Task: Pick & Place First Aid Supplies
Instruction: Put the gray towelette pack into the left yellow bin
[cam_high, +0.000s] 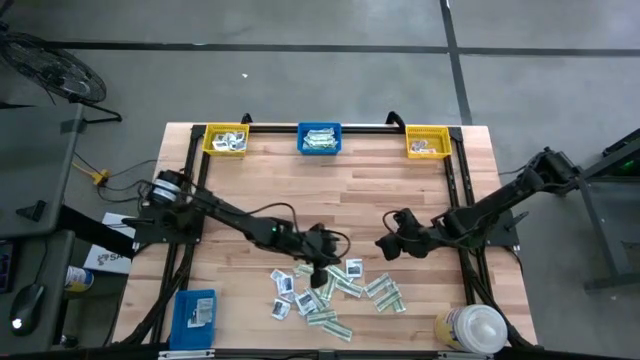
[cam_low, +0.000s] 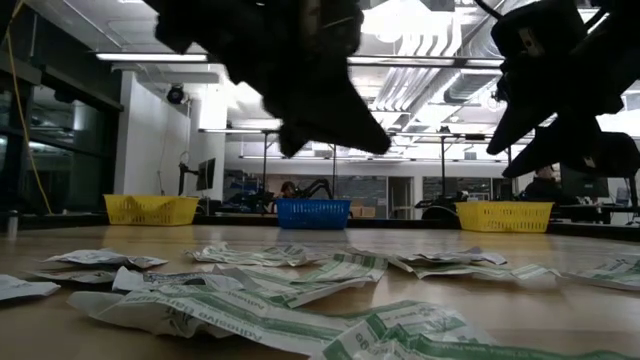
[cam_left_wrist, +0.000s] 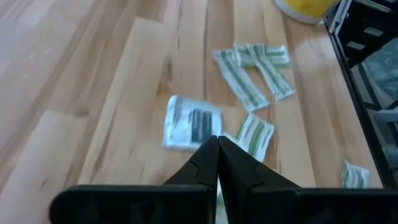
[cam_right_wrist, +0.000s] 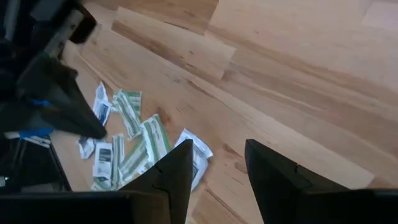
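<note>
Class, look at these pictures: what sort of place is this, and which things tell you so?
Probably a robotics lab or workshop: a bare concrete floor surrounds the wooden table, exposed ceiling pipes run overhead, and another robot arm stands on a far bench.

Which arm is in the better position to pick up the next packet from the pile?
Probably the left: the left gripper hangs right over the packets, fingers shut. The right gripper waits open, beside the pile.

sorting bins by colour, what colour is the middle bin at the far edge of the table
Blue. The middle bin sits between two yellow bins; clearest in the high view.
</note>
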